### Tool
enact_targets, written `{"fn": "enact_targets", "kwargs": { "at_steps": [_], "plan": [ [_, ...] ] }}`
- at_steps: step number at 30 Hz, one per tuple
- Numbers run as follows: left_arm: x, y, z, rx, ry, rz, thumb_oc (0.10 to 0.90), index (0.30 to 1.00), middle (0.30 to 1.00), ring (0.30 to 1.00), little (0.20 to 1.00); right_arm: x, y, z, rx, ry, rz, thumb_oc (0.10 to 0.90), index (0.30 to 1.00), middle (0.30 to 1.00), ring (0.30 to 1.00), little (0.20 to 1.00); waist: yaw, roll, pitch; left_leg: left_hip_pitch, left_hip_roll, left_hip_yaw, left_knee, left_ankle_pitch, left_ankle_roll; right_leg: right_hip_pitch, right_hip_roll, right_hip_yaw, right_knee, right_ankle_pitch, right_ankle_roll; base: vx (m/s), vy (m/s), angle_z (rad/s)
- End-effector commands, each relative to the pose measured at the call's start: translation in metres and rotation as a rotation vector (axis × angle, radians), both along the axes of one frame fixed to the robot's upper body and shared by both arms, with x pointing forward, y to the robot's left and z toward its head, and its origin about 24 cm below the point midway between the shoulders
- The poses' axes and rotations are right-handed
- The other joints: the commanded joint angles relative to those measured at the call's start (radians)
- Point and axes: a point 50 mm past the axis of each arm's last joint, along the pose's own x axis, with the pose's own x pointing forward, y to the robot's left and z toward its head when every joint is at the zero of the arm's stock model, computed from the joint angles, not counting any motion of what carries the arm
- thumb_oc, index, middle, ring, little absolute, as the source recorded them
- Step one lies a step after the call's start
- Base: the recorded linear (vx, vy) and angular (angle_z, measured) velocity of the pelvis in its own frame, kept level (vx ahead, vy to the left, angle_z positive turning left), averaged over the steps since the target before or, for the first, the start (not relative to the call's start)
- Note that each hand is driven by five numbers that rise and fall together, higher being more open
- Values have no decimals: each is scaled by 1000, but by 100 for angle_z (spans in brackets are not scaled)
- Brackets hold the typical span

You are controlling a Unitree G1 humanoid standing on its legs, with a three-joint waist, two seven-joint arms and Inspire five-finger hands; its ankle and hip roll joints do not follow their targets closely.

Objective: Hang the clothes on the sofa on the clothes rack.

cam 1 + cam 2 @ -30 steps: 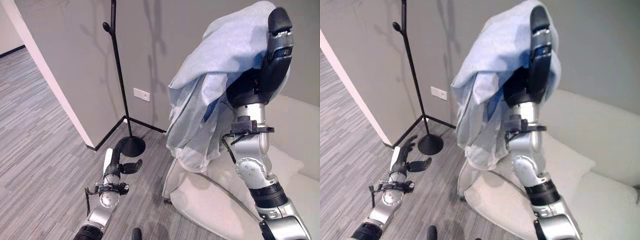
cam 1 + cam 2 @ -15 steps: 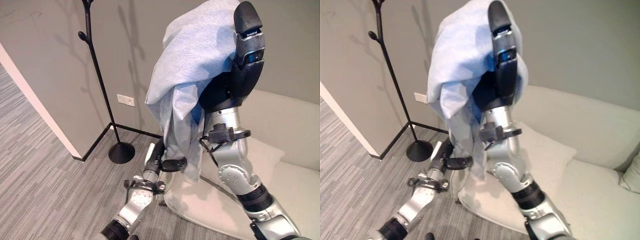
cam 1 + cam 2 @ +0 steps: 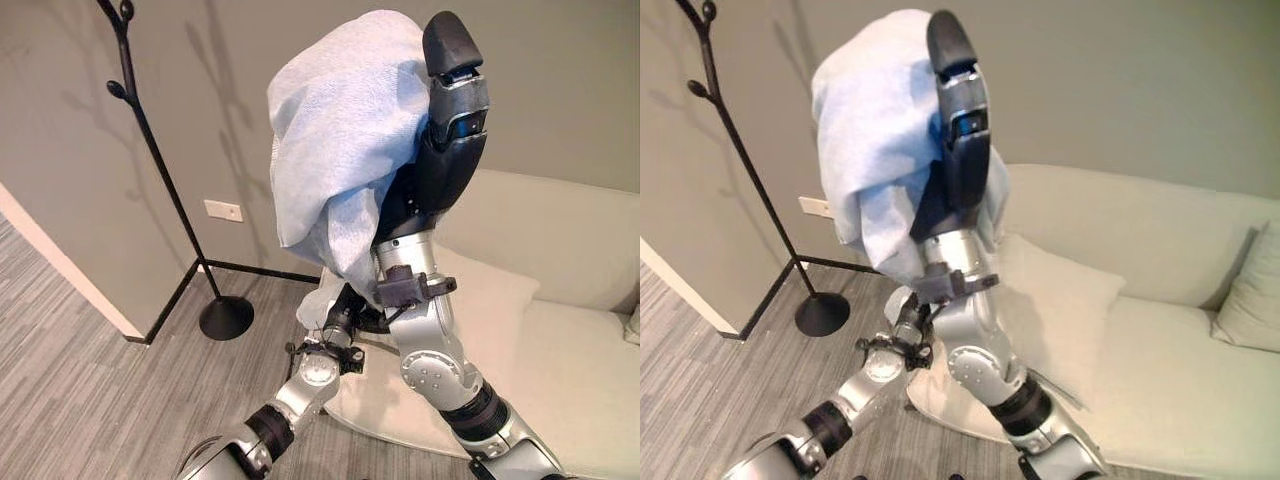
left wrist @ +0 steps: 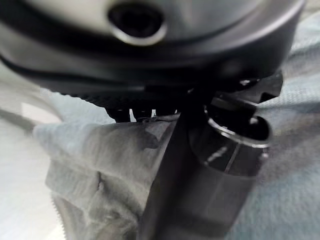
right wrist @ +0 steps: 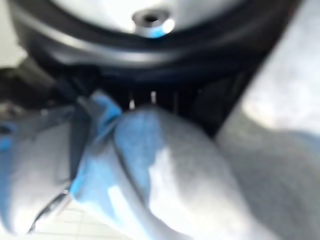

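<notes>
Pale blue garment [image 3: 345, 150] lifted clear of the sofa [image 3: 560, 300] and held high, bunched over the raised right hand [image 3: 445, 130] — up around the level of the rack's upper pegs, yet well to the sofa side of the rack [image 3: 160, 170] and not touching it. Draped over the back and top of that hand, with a long fold hanging down past the wrist towards the cushion [image 3: 470, 300]. Right wrist view shows blue cloth gathered close against the hand's dark bulk; whether the fingers are curled into it or merely carrying it — cannot tell, since the cloth hides them.

Left hand [image 3: 345, 318] low, beneath the hanging hem and just in front of the cushion, reaching up to the cloth's lower edge. In the left wrist view cloth lies right against the hand, but the fingers' set cannot be made out, so no claim of a grasp there either.

Judged progress: pick-up done, hanging not yet. Left to do, most likely: carry the garment across to the rack, lift a fold over a peg [image 3: 116, 90], let go. Pegs bare at present. Main risk, as a guess: the loose bundle sliding off the hand on the way.
</notes>
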Motion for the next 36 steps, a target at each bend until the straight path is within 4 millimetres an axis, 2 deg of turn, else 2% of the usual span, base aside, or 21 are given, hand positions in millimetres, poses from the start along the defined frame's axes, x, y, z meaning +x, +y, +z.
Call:
{"fn": "enact_targets", "kwargs": {
  "at_steps": [1,5,6,10,13,14,15,16,17,18,19,20,21,25,26,28,29,31,32,33,36],
  "plan": [
    [21,-32,36,63,-184,-1,400,300,300,300,300,-23,-8,41,125,-270,25,400,300,300,300,300,15,-29,-101,26,61,14,4,-101,-44,29,-21,22,7,-80,26,-11,-12,-17],
    [30,-15,34,80,-170,91,400,300,300,300,300,-23,-17,35,105,-263,-1,400,300,300,300,300,8,-22,-104,30,64,24,4,-102,-45,24,-19,29,7,-79,28,-17,-19,-8],
    [33,-2,38,41,-182,160,400,300,300,300,300,-20,-28,26,103,-228,-56,400,300,300,300,300,13,-22,-105,29,64,23,4,-101,-46,23,-17,25,7,-79,27,-29,-25,-4],
    [33,26,48,-20,-236,293,400,300,300,300,300,-19,-45,15,109,-188,-109,400,300,300,300,300,29,-27,-110,26,68,15,4,-95,-51,28,-13,14,7,-86,25,-26,-40,1],
    [36,59,60,-38,-300,447,400,300,300,300,300,-21,-52,5,77,-176,-88,400,300,300,300,300,45,-37,-111,24,75,7,4,-87,-59,33,-4,7,7,-92,22,-20,-50,5],
    [36,59,60,-38,-300,447,400,300,300,300,300,-21,-52,5,77,-176,-87,400,300,300,300,300,44,-37,-114,21,75,6,4,-86,-59,30,-4,6,7,-91,22,-23,-70,5],
    [37,89,75,-28,-380,587,400,300,300,300,300,-22,-51,0,17,-183,-28,400,300,300,300,300,59,-47,-112,19,81,0,4,-78,-66,33,3,2,7,-96,20,-23,-67,1],
    [36,104,83,-11,-427,652,400,300,300,300,300,-22,-52,-1,-15,-190,-7,400,300,300,300,300,65,-51,-112,15,84,-5,4,-74,-69,32,6,-1,7,-98,19,-23,-67,2],
    [36,104,83,-11,-427,652,400,300,300,300,300,-22,-52,-1,-15,-190,-6,400,300,300,300,300,64,-50,-114,12,84,-5,4,-73,-69,29,6,-2,7,-98,19,-17,-40,4],
    [34,121,93,11,-487,724,400,300,300,300,300,-24,-51,-2,-53,-206,17,400,300,300,300,300,70,-54,-112,7,87,-9,4,-68,-72,28,8,-5,7,-100,19,-20,-52,10],
    [26,155,112,69,-607,865,400,300,300,300,300,-24,-49,-6,-131,-223,73,400,300,300,300,300,88,-65,-109,-1,93,-19,4,-63,-78,24,15,-3,7,-104,18,-21,-52,17],
    [26,155,112,69,-607,865,400,300,300,300,300,-24,-48,-6,-131,-223,73,400,300,300,300,300,86,-64,-111,-3,93,-19,4,-62,-77,22,15,-4,7,-103,18,-4,-35,9],
    [19,174,122,131,-677,938,400,300,300,300,300,-24,-49,-6,-172,-245,97,400,300,300,300,300,96,-71,-109,-3,94,-25,4,-64,-79,23,18,-3,7,-104,17,17,-2,9],
    [-3,219,135,273,-806,1108,400,300,300,300,300,-18,-47,-13,-301,-256,153,400,300,300,300,300,129,-88,-101,30,100,-34,4,-81,-76,40,21,12,7,-112,20,52,53,3],
    [-8,233,150,346,-881,1128,400,300,300,300,300,-17,-45,-18,-405,-264,185,400,300,300,300,300,144,-113,-94,38,122,-30,4,-78,-85,48,28,20,7,-116,23,54,53,6],
    [-6,234,173,362,-982,1133,400,300,300,300,300,-15,-47,-21,-535,-277,183,400,300,300,300,300,156,-143,-61,5,169,-37,4,-47,-103,52,19,5,7,-118,30,-22,106,-1],
    [-4,232,178,353,-1003,1128,400,300,300,300,300,-17,-51,-19,-574,-301,173,400,300,300,300,300,153,-145,-54,-15,181,-37,4,-34,-100,48,9,-10,7,-118,32,1,234,1],
    [-6,235,182,360,-1026,1146,400,300,300,300,300,-20,-54,-21,-604,-301,169,400,300,300,300,300,146,-134,-58,-10,183,-35,4,-52,-95,49,4,-26,7,-121,38,67,222,33],
    [-9,237,185,363,-1041,1167,400,300,300,300,300,-23,-59,-24,-625,-296,157,400,300,300,300,300,144,-122,-62,-12,176,-41,4,-73,-91,58,-8,-41,7,-126,51,189,430,62],
    [-11,236,192,350,-1078,1163,400,300,300,300,300,-27,-71,-31,-639,-263,120,400,300,300,300,300,142,-112,-68,-20,145,-55,4,-86,-88,69,-41,-67,7,-120,64,265,595,48],
    [-16,229,212,397,-1206,1141,400,300,300,300,300,-27,-90,-36,-562,-221,40,400,300,300,300,300,140,-114,-68,-35,81,-70,4,-114,-64,68,-100,-89,12,-90,90,173,464,41]
  ]
}}
